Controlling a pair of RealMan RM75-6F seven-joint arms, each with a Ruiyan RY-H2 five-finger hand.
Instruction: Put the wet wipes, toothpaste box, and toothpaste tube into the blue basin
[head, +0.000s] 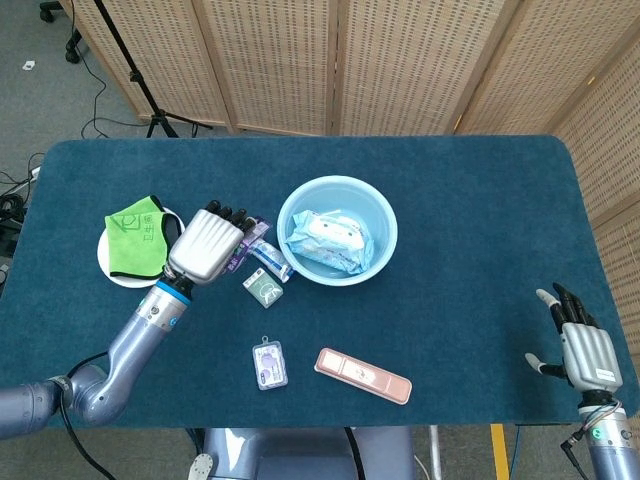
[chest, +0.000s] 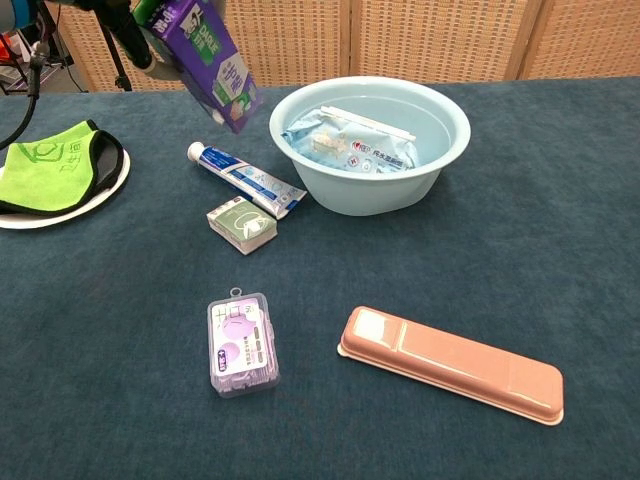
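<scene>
— Woven screens behind, dark teal table (head: 470, 200) in front. Anything in the blue basin (head: 383, 215) so far?

— Only the wet wipes pack (head: 330, 240), lying flat on the bottom. One of three done.

— And the toothpaste box (chest: 205, 60)?

— Up in the air, purple and green, gripped by the left hand (head: 207, 246), fingers (head: 226, 214) wrapped around its upper end. Tilted, lower end pointing toward the basin but short of the rim, above the cap end of the toothpaste tube (chest: 245, 179). Probably mid-carry, not yet delivered.

— Toothpaste tube untouched, then?

— Lying on the table just left of the basin, crimped end close to the wall, a small green box (chest: 240, 223) right beside it. Judged the last item to fetch.

— Right hand (head: 582, 346) doing anything?

— Nothing: low at the near right table edge, fingers spread, holding nothing, well apart from everything.

— Anything else lying about?

— Green cloth on a white plate (head: 112, 275) at far left, a clear purple case (chest: 240, 343) and a long pink case (chest: 450, 364) at the near side. Not part of the job, best left alone.

— So, tally?

— One in, one held near the basin, one waiting on the table.
</scene>
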